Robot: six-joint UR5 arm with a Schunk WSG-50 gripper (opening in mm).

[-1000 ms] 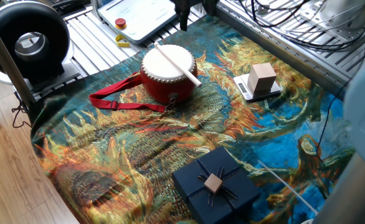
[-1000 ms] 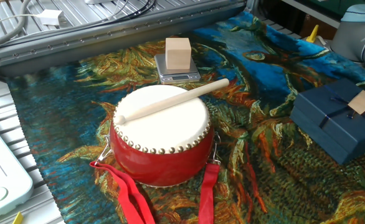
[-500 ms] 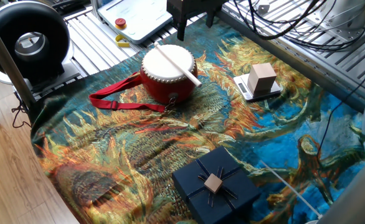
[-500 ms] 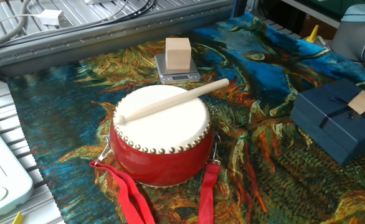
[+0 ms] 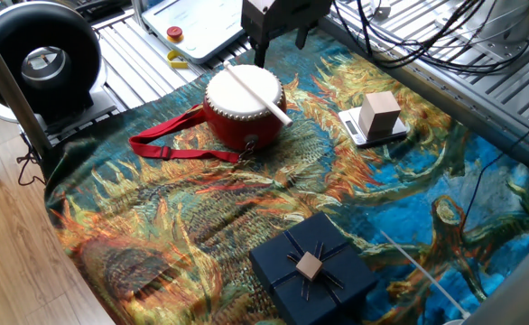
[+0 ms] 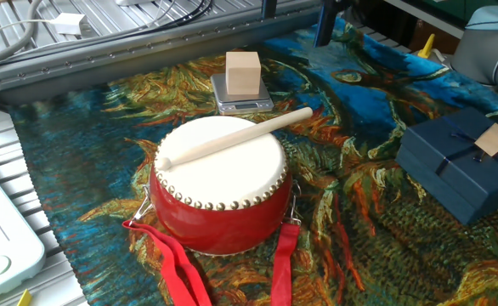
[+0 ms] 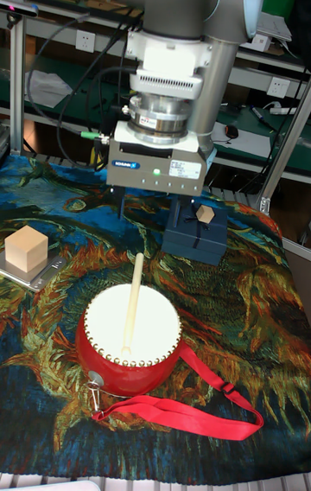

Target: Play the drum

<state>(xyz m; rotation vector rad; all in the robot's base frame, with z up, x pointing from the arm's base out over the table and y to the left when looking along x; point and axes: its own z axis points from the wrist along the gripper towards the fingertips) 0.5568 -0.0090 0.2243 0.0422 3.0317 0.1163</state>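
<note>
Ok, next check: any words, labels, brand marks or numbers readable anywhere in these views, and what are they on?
None can be read.
Gripper body: a small blue logo mark beside a green light, too small to read.
Pale panel with the red button: no legible print.
Drum, drumstick, dark blue gift box, wooden cube and the scale under it: no lettering shows.

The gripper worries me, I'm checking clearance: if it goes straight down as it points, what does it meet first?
Probably the drumstick lying across the drum, near its far end; the open gripper hangs above that end, though depth is uncertain.
</note>
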